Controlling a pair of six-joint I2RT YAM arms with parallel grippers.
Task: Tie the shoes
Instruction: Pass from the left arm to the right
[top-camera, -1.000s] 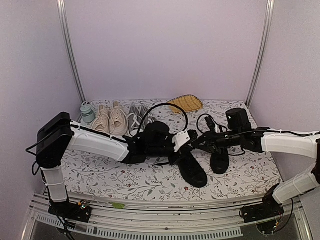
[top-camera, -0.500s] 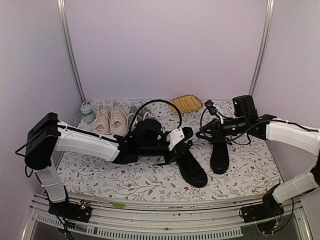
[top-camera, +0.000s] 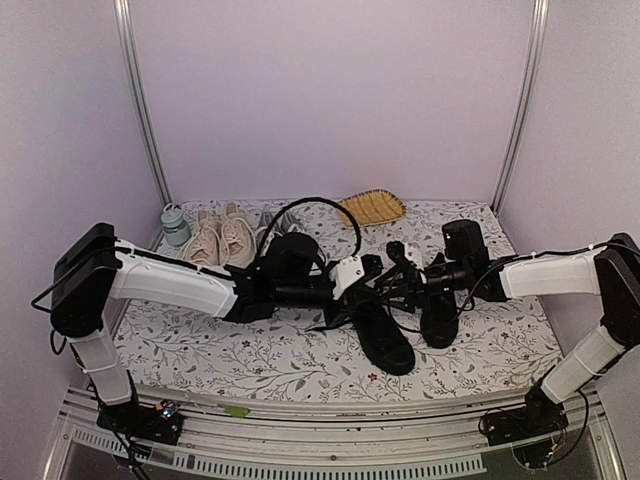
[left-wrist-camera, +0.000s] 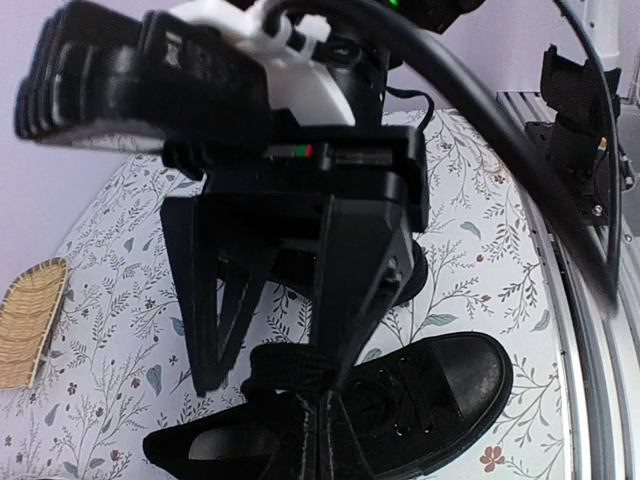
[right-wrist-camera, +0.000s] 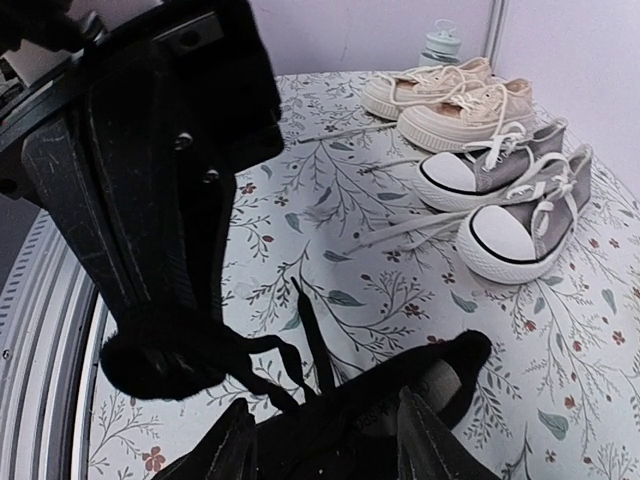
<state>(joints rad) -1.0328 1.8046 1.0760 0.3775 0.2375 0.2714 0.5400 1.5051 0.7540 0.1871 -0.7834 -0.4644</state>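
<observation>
Two black shoes lie mid-table, one (top-camera: 385, 340) toe toward me, the other (top-camera: 440, 320) just right of it. My left gripper (top-camera: 368, 272) hovers over the nearer shoe's (left-wrist-camera: 450, 385) heel end, shut (left-wrist-camera: 322, 402) on a bunched black lace (left-wrist-camera: 285, 365). The right wrist view shows that bunch (right-wrist-camera: 160, 365) hanging from the left fingers, with a loose lace end (right-wrist-camera: 312, 325) lying on the cloth. My right gripper (top-camera: 392, 278) faces the left one at close range. It stands open (right-wrist-camera: 325, 405) over the shoe's collar (right-wrist-camera: 470, 350), nothing between its fingers.
A beige pair (top-camera: 222, 240) and a grey pair with white toe caps (top-camera: 275, 225) stand at the back left, beside a pale bottle (top-camera: 175, 222). A yellow woven tray (top-camera: 370, 208) lies at the back centre. A metal rail (top-camera: 330, 430) runs along the near edge.
My right gripper opened, swung up and back to the right, then came down and left again close to the left gripper. The left gripper stayed shut and shifted slightly.
</observation>
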